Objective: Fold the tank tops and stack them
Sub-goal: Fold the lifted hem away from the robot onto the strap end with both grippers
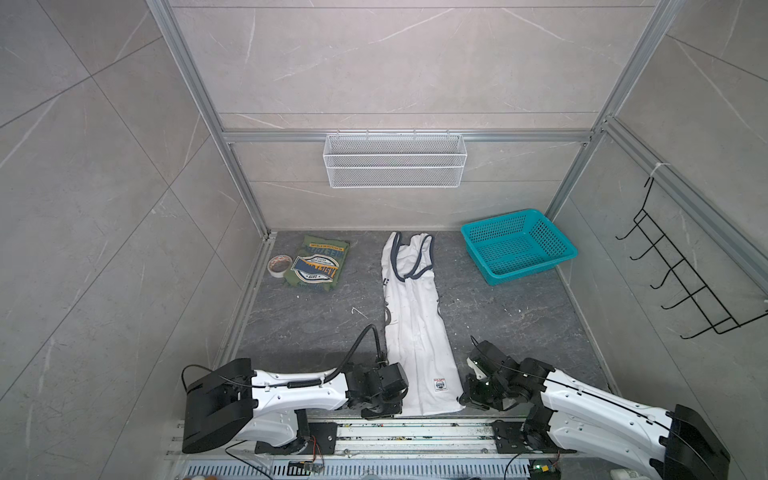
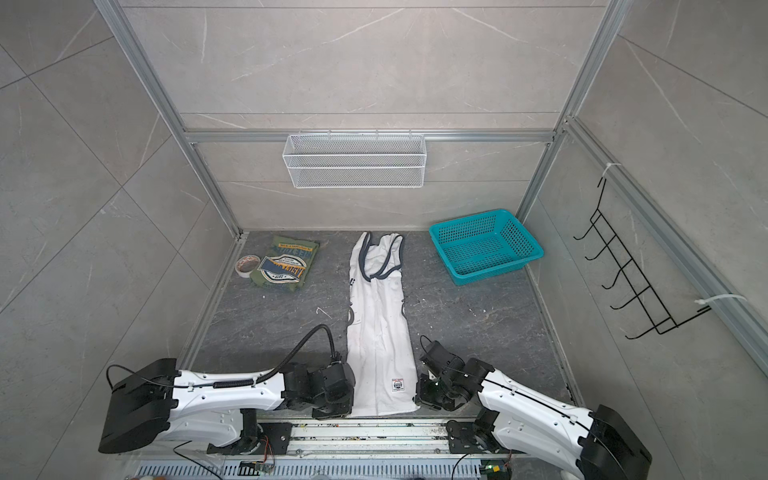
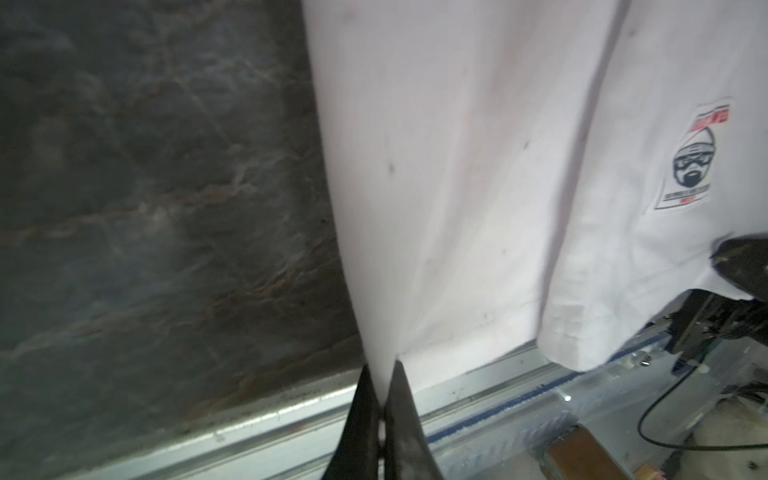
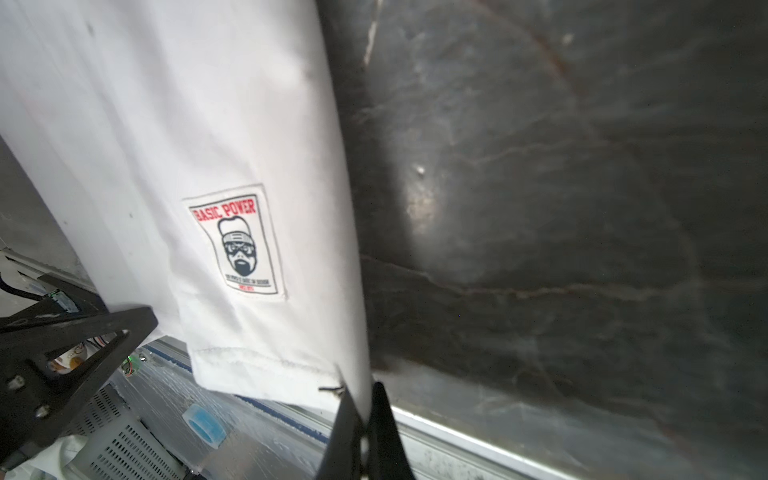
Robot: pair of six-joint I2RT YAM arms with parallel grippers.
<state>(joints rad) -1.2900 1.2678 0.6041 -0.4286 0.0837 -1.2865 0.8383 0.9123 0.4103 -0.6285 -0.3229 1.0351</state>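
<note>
Your dark tabletop [image 1: 519, 332] is carrying the white tank top [image 1: 415, 324], which is lying as a long narrow strip down the middle. The olive tank top [image 1: 318, 264] is sitting folded at the far left. Your left hand [image 3: 380, 370] and right hand [image 4: 359, 388] are each pinching one of the white top's near hem corners.

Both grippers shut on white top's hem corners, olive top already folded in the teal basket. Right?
Wrong on the basket. In both top views the folded olive top lies on the table, left of the teal basket. Grip on the white top is right.
</note>
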